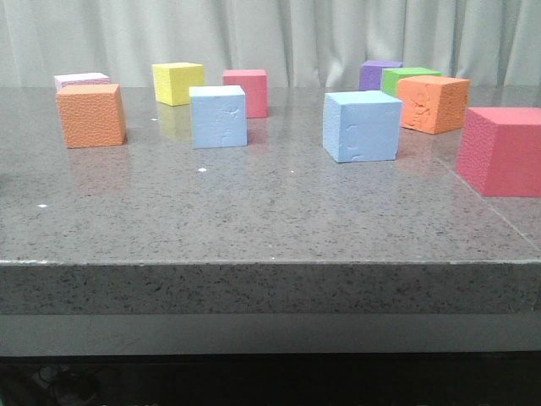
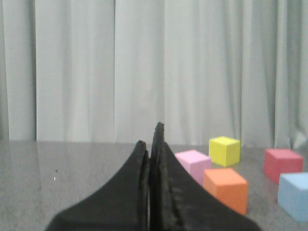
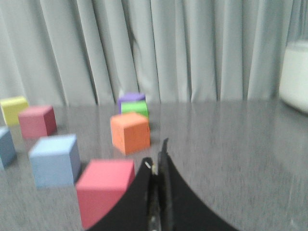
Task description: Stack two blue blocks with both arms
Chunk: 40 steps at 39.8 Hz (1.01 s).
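Two pale blue blocks stand apart on the grey table in the front view, one left of centre [image 1: 219, 116] and one right of centre [image 1: 362, 125]. Neither gripper shows in the front view. The left gripper [image 2: 151, 139] is shut and empty, well above the table; one blue block [image 2: 294, 195] shows far off to its side. The right gripper [image 3: 157, 156] is shut and empty beside a red block [image 3: 103, 190]. A blue block [image 3: 54, 159] stands beyond the red one, and the other blue block [image 3: 6, 146] sits at the picture's edge.
Other cubes: orange [image 1: 90, 115], pink [image 1: 81, 80], yellow [image 1: 177, 82] and red [image 1: 246, 91] at the left and back; purple [image 1: 379, 73], green [image 1: 407, 79], orange [image 1: 432, 103] and a large red one [image 1: 500, 150] at the right. Grey curtain behind.
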Motion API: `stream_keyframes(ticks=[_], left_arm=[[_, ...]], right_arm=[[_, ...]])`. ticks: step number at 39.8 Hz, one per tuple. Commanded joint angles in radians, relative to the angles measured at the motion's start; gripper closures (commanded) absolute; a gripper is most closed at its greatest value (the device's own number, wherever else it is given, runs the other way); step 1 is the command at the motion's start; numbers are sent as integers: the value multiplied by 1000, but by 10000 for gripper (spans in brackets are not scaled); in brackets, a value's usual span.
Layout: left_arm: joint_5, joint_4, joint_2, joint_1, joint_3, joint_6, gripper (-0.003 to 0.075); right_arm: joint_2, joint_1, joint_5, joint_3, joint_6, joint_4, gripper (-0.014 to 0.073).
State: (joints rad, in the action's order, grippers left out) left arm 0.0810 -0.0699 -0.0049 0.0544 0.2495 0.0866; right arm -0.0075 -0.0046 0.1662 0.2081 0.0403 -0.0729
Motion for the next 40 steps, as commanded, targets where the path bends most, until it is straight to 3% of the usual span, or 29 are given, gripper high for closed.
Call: stream_keyframes(ticks=[1,10,18,40], left_arm=[[19,-3,-3,-8,159,-6,738],[295,-3,149,-8,448,-6,738],[503,-3,330,-8,593,-6,738],[563,-3,598,-8,595,-6,738]], right_arm=[[46,-4,-6,128,-9,7,662],[231,-4,214,393,-9,7,662],[411,-4,397,551,-9,7,662],[747,-4,466,558,-9,7,662]])
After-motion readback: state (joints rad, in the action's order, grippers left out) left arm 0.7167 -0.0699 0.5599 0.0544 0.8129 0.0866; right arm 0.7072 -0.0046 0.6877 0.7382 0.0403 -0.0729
